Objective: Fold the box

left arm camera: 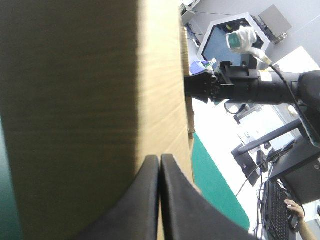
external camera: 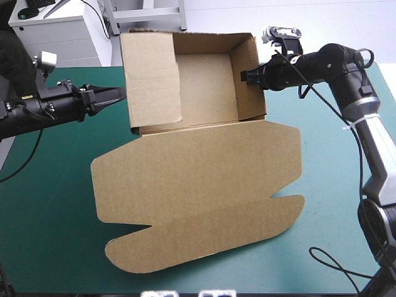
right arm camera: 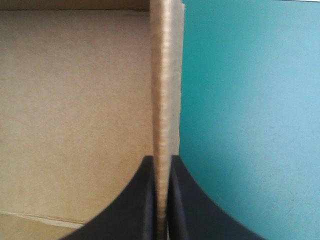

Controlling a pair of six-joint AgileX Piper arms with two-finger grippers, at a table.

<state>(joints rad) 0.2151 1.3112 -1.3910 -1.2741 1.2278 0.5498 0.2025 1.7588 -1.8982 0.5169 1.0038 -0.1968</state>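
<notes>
**A:** Where is the box?

**B:** The brown box [external camera: 198, 161] lies in the middle of the teal-green tabletop [external camera: 49, 235]. Its open tray [external camera: 207, 93] sits toward the far edge with its walls raised. The lid [external camera: 204, 210] lies flat, reaching toward the near edge.

**A:** And the right claw?

**B:** The right claw [external camera: 246, 75] is pinched almost closed on the top edge of the tray's right wall [external camera: 250, 99], with one black finger inside and one outside (its wrist view shows the board's edge running between them).

**A:** The left claw?

**B:** The left claw [external camera: 119, 94] has its fingers pressed together into a single point and holds nothing. It aims at the outside of the tray's left wall [external camera: 151, 80], with its tip right at the board. I cannot tell whether it touches
</notes>
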